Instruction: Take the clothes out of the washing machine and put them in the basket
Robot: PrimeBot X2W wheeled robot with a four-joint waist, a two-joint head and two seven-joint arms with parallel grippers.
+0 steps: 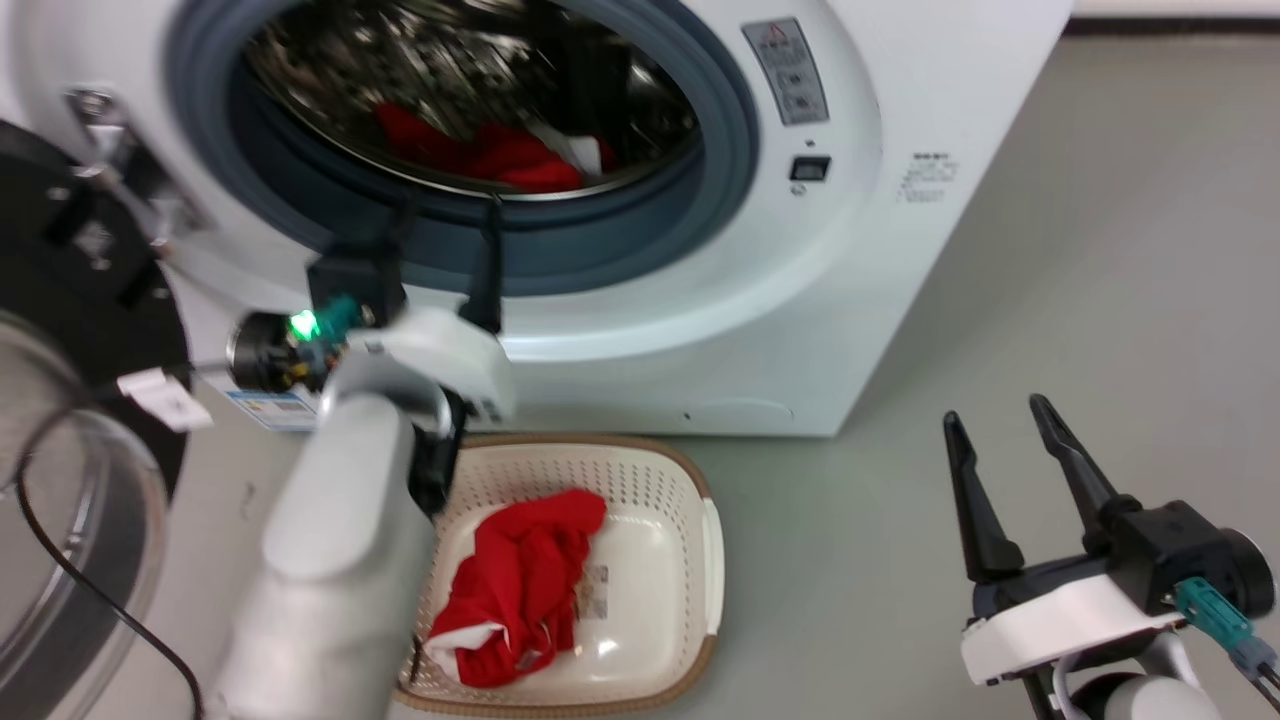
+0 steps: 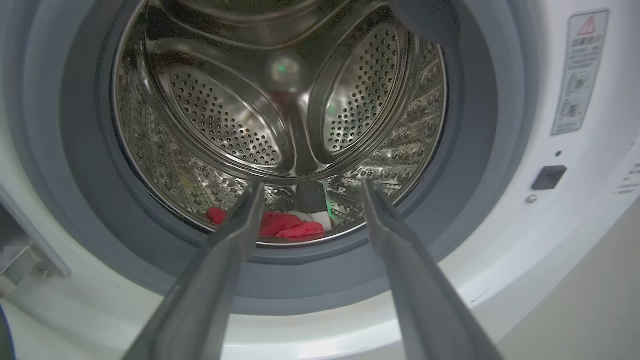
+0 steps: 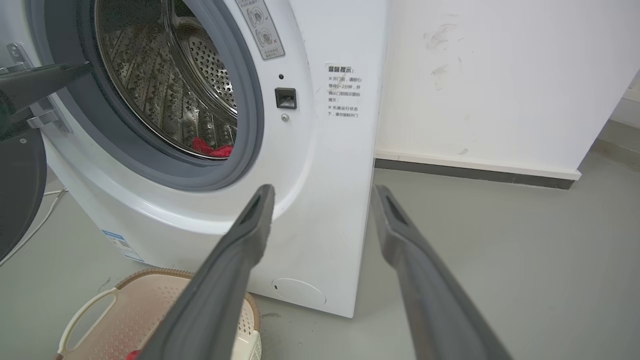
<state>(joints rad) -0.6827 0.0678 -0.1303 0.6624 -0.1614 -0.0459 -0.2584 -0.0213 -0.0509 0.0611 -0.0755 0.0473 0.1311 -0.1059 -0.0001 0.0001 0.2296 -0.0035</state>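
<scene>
clothes (image 1: pixel 510 160) low in drum (image 1: pixel 450 50); left gripper (image 1: pixel 448 198) wide, empty, may snag seal (image 1: pixel 620 250) or grab only a fold.

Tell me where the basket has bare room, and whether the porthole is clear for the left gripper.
In the basket, the right half is bare, between the red garment and the right rim; the left half is crowded by it, under the left forearm. The porthole is open above the red clothes in the drum.
</scene>
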